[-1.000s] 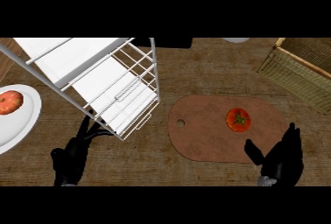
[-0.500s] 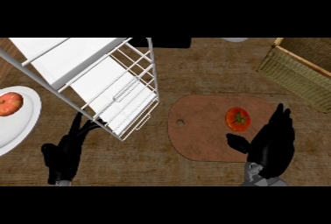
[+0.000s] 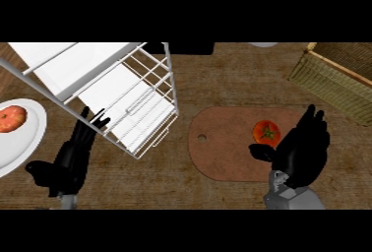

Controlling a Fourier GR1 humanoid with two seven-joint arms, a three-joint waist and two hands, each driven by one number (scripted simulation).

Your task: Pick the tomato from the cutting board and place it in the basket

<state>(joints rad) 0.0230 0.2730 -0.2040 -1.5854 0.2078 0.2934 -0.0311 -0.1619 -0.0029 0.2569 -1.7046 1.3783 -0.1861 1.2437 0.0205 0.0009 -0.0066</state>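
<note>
I'm seeing the tomato (image 3: pixel 266 132) sitting on the cutting board (image 3: pixel 225 152) — my right hand (image 3: pixel 301 150) is hovering just beside it, fingers straight, holding nothing. The left hand (image 3: pixel 69 162) is resting open beside the wire rack (image 3: pixel 138 106); the basket (image 3: pixel 334 74) is sitting well apart, upper right.

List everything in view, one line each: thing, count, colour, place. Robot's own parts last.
tomato: 1, red, on the cutting board's right part
cutting board: 1, brown, counter centre-right
basket: 1, tan wicker, upper right
wire rack: 1, white, upper left
plate: 1, white, left edge
fruit: 1, orange-red, on the plate
right hand: 1, black, open, beside the tomato
left hand: 1, black, open, lower left
</note>
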